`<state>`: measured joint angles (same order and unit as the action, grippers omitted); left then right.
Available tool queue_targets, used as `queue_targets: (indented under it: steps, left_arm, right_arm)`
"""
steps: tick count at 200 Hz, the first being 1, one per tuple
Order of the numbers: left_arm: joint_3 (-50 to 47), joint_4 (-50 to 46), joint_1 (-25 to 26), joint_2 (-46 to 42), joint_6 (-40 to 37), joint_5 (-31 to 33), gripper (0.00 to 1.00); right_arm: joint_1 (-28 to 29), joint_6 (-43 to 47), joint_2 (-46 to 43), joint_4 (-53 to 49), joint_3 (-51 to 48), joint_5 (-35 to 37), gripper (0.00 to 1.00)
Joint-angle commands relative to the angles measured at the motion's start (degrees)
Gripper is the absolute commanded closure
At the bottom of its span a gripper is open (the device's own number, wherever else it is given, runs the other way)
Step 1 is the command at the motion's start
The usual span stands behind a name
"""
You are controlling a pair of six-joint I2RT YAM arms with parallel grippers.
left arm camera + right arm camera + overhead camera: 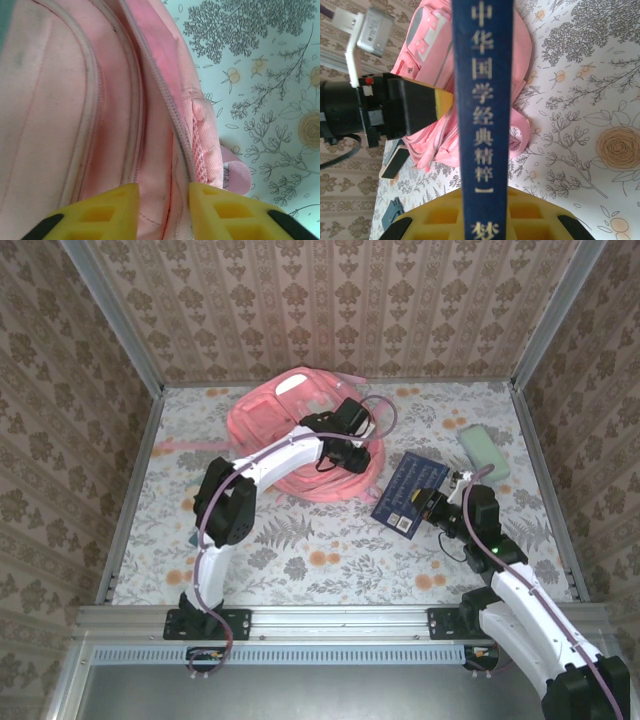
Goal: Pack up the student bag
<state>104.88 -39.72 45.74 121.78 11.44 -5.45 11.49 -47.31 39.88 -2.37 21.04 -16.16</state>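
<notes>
Top external: student bag (265, 420) lies far-centre on the table (300, 560), left gripper (347, 453) narrow astride its zip edge, grip uncertain; right gripper (435, 502) pinches the blue book (410, 488) nearby, so the opening wants lifting wide before the book goes in.

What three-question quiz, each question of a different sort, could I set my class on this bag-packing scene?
1. True or false: the right gripper holds a dark blue book by its edge.
2. Which thing lies by the table's far right side, apart from the student bag? A) a pale green pouch B) a red mug C) a white plate
3. Fill in: the left gripper has one finger on either side of the bag's ____ line.

Key: 1 true; 2 A; 3 zip.
</notes>
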Motion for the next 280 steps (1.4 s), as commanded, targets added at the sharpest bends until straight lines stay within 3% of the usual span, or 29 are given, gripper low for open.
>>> queue_targets:
  steps: [1, 25, 39, 64, 116, 123, 155, 208, 280]
  left_arm:
    - [2.6, -2.1, 0.1, 1.5, -1.0, -0.8, 0.74]
    - [3.4, -2.6, 0.2, 2.1, -1.3, -1.2, 0.88]
    - [3.6, -3.0, 0.1, 2.0, -1.1, -0.9, 0.89]
    - [3.7, -3.0, 0.1, 1.2, -1.1, -2.3, 0.64]
    - [4.0, -2.6, -0.1, 3.1, 1.1, -6.4, 0.62]
    - [4.0, -2.7, -0.1, 3.4, 1.1, -6.1, 0.65]
    - [4.0, -3.1, -0.3, 2.8, 1.1, -4.0, 1.0]
    - [8.5, -4.5, -0.7, -4.0, 0.4, 3.0, 1.0]
    - [14.3, -3.8, -2.6, -12.0, 1.7, 5.6, 1.0]
  right_arm:
    - [-0.3, -1.9, 0.6, 5.1, 0.1, -2.3, 1.0]
    - [-0.2, -2.7, 1.7, 6.8, 0.0, -2.8, 1.0]
    - [-0.3, -2.9, 2.5, 7.8, 0.0, -3.1, 1.0]
    - [-0.2, -2.9, 3.7, 8.4, 0.3, -3.6, 1.0]
    - [-0.2, -3.2, 3.6, 7.8, 0.5, -3.9, 1.0]
    - [-0.3, -3.2, 3.4, 7.5, 0.6, -3.9, 1.0]
    - [-0.2, -3.8, 3.2, 8.6, 0.3, -4.5, 1.0]
    - [-0.3, -11.5, 9.5, 22.9, -0.2, -7.6, 1.0]
    - [1.3, -21.7, 30.9, 45.6, 8.3, -9.4, 1.0]
